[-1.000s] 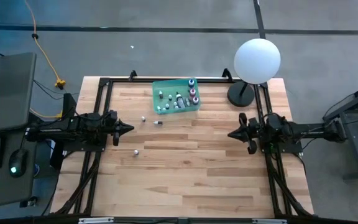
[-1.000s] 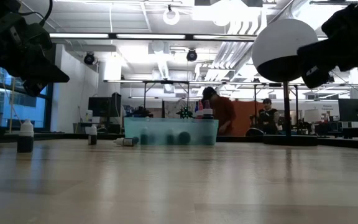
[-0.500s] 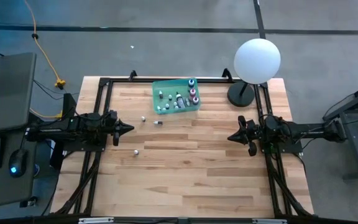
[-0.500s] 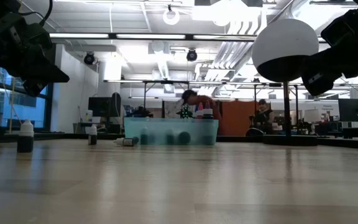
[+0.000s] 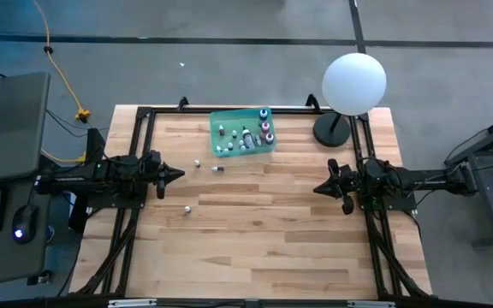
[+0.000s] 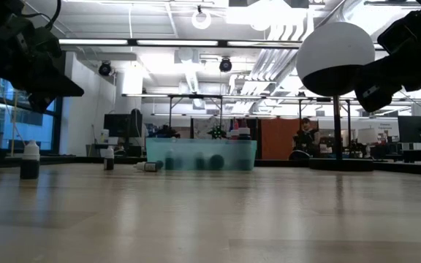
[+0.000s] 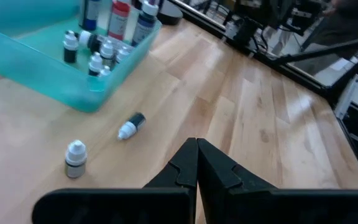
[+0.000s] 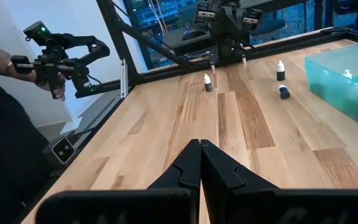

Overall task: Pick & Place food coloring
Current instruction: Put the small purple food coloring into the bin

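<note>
- High view: the left gripper (image 5: 178, 175) hangs over the left side of the wooden table (image 5: 264, 248), its fingers pressed together on nothing. The right gripper (image 5: 318, 186) hangs over the right side, likewise closed and empty; the two point toward each other, well apart.
- High view: a green tray (image 5: 218, 147) sits near the far edge of the table and holds most of the food coloring bottles (image 5: 245, 137). Three more are outside it: an upright bottle (image 5: 198, 162) just beside the tray's near left corner, a toppled bottle (image 5: 217, 168) next to that, and a lone bottle (image 5: 187, 208) nearer the middle of the table's left half. A white globe lamp (image 5: 354, 83) stands at the far right corner.
- Low view: the tray shows across the table with bottles inside it; both arms hang above the tabletop at the picture's upper corners. A person (image 6: 302, 139) is in the room behind.
- Left wrist view: the closed fingers (image 7: 211, 167) point over bare wood, near the upright bottle and the toppled one, with the tray beyond them.
- Right wrist view: the closed fingers (image 8: 188, 167) point across the table toward the left arm; the three loose bottles stand between. A person's hand (image 8: 53, 78) holds a control handle (image 8: 58, 46) beside the table.
</note>
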Controlling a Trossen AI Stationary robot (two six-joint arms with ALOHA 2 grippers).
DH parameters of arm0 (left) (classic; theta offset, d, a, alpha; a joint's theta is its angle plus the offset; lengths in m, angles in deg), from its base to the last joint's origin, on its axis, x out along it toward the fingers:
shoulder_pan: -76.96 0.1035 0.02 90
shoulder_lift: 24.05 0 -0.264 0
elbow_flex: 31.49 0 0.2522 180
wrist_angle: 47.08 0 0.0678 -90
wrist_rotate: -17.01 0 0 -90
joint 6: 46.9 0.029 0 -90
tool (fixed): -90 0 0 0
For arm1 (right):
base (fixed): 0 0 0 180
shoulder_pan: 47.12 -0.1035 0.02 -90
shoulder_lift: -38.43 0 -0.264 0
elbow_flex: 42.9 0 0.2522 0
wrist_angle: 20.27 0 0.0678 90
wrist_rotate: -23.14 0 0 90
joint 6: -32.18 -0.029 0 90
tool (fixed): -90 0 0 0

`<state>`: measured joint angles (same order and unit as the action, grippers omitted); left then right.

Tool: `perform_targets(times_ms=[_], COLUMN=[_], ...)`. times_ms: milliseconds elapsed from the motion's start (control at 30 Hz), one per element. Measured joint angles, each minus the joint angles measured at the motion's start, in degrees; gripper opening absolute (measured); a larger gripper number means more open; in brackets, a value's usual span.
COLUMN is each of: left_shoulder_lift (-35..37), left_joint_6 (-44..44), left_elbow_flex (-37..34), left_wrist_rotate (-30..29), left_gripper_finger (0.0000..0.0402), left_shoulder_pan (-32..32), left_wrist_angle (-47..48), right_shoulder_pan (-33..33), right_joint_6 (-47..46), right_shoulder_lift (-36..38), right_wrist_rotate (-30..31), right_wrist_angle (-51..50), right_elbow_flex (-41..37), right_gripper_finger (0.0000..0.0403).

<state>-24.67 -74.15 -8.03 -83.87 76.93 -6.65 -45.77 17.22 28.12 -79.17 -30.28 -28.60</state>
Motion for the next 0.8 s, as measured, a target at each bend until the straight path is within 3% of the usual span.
perform_targets(times_ms=[533, 800], left_shoulder_lift=[0.02, 0.02], left_joint_6=[1.77, 7.68], left_elbow_flex=[0.01, -0.01], left_wrist_rotate=[-6.07, 0.20], left_gripper_finger=[0.0000, 0.0026], left_shoulder_pan=[0.00, 0.00], left_wrist_angle=[-0.09, -7.14], right_shoulder_pan=[0.00, 0.00], right_joint_6=[0.00, 0.00], right_shoulder_lift=[-0.02, -0.01], right_wrist_rotate=[0.15, 0.15], right_wrist_angle=[0.49, 0.59], right_elbow_flex=[-0.02, -0.02], right_gripper_finger=[0.0000, 0.0000])
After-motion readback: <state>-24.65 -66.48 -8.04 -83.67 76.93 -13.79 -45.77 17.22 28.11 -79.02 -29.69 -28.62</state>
